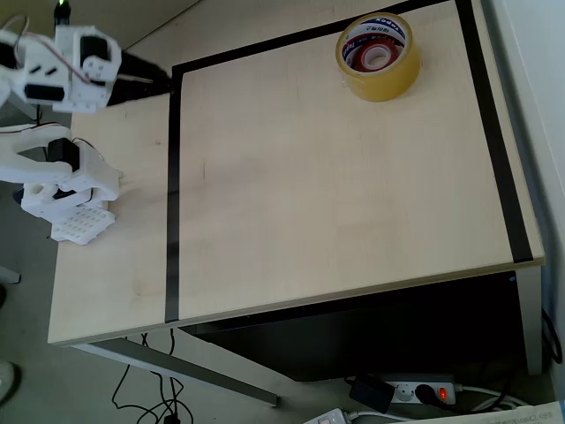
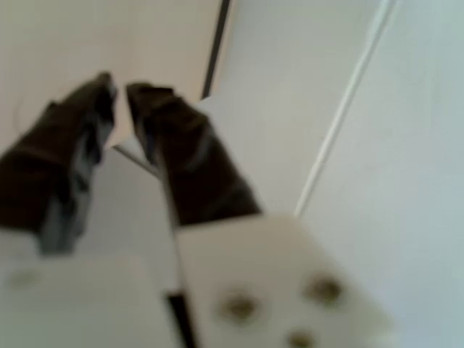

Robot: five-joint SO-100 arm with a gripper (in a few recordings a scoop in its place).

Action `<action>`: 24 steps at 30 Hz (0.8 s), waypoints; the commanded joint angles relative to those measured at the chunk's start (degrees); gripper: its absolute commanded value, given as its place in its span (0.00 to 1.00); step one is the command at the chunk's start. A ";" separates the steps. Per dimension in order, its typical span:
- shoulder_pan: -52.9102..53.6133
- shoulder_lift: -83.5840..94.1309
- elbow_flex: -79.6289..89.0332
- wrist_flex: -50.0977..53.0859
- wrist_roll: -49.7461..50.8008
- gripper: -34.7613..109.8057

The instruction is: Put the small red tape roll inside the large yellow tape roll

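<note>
Overhead view: the large yellow tape roll (image 1: pixel 378 56) lies flat near the far right corner of the pale wood surface (image 1: pixel 335 194), just inside the black tape border (image 1: pixel 173 194) that frames the work area. Its white inner core carries blue and red print. The small red tape roll (image 1: pixel 374 57) sits inside the yellow roll's opening, a red ring with a pale centre, enclosed all round by the bigger roll. The white arm (image 1: pixel 62 106) is folded at the far left edge of the surface, well apart from both rolls, its base on a white perforated plate (image 1: pixel 82 223). The dark end effector (image 1: pixel 146 72) points right, its tip at the upper left corner of the black border, nothing near it. Wrist view, blurred: the end effector (image 2: pixel 119 90) shows two dark fingers (image 2: pixel 185 145) with only a narrow gap between the tips, nothing held between them. Beyond the fingers a thin black line (image 2: pixel 216 43) runs across pale surface. Below the front edge of the surface in the overhead view, a power strip (image 1: pixel 424 390) with a lit red switch lies on the floor among cables.
</note>
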 commanded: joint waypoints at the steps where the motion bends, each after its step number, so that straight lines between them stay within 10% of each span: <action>1: -1.49 12.39 11.16 -3.16 1.23 0.24; 24: 0.70 42.45 48.69 3.87 8.17 0.24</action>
